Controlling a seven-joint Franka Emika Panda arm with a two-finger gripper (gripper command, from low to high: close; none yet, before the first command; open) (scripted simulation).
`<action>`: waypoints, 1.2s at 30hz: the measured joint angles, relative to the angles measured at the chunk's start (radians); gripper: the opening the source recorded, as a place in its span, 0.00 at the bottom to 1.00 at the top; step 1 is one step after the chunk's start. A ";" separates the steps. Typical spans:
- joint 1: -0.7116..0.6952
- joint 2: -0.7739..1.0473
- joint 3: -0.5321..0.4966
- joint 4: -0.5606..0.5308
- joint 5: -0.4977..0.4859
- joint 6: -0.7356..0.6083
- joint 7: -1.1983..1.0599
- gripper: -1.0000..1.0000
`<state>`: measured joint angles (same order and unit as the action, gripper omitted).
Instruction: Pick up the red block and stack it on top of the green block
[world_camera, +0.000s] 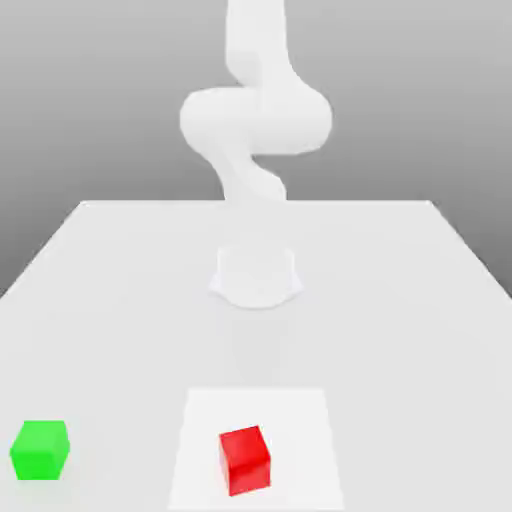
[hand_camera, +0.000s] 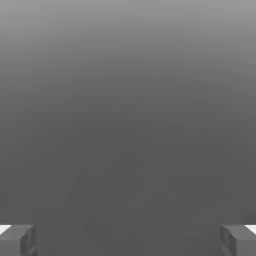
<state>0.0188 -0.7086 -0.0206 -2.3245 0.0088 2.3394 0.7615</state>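
The red block (world_camera: 245, 459) sits on the counter (world_camera: 400, 300), toward the near edge in the exterior view and a little to that view's left of the middle. It rests flat, turned slightly so that one corner faces the camera, and lies inside a paler square patch (world_camera: 300, 420) marked on the counter surface. Nothing touches it.

The green block (world_camera: 40, 449) also rests flat on the counter, well apart from the red block, near the near corner on the exterior view's left. It lies outside the pale patch, on the plain grey-white surface. The two blocks look alike in size and both stand on their own, neither stacked on anything.

The white arm (world_camera: 255, 120) rises from a round base (world_camera: 256, 275) near the middle of the counter, farther back than both blocks. Its upper links curve up and leave the top of the exterior view.

In the hand view, the hand (hand_camera: 128, 240) has its two grey fingers (hand_camera: 17, 239) spread wide, one at each lower corner of the picture, with nothing between them. Beyond them lies a plain grey background. The hand is released and grasps nothing, and it is clear of both blocks.
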 joint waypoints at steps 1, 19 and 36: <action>0.008 0.039 -0.009 -0.011 0.004 0.017 -0.017 0.50; 0.070 0.695 -0.083 -0.186 0.062 0.298 -0.290 0.50; 0.038 1.050 -0.050 -0.205 0.077 0.529 -0.364 0.00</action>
<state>0.0564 0.3411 -0.0708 -2.5291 0.0861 2.8680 0.3973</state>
